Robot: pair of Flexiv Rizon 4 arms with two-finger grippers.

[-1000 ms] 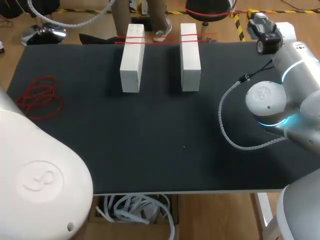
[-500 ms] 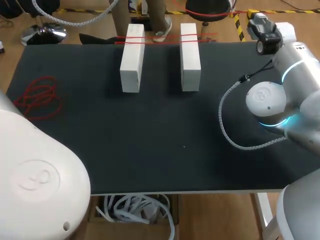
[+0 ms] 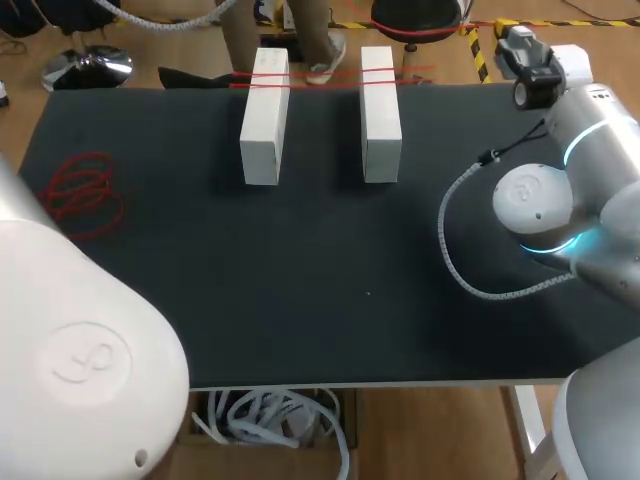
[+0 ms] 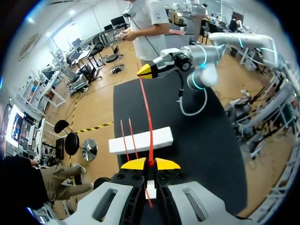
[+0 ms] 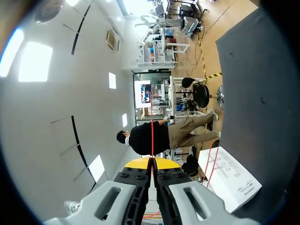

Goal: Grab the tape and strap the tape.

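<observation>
Left end effector (image 4: 150, 163): we find it pinched on the red tape (image 5: 151, 131).
Right end effector (image 5: 152, 161): likewise pinched on it.

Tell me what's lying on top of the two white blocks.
Strands of red tape cross the tops of both white blocks near their far ends. Whether the tape also runs underneath can't be seen; the blocks cover that.

No legible txt. Small print on white block (image 5: 232, 182), too tiny to read.
</observation>
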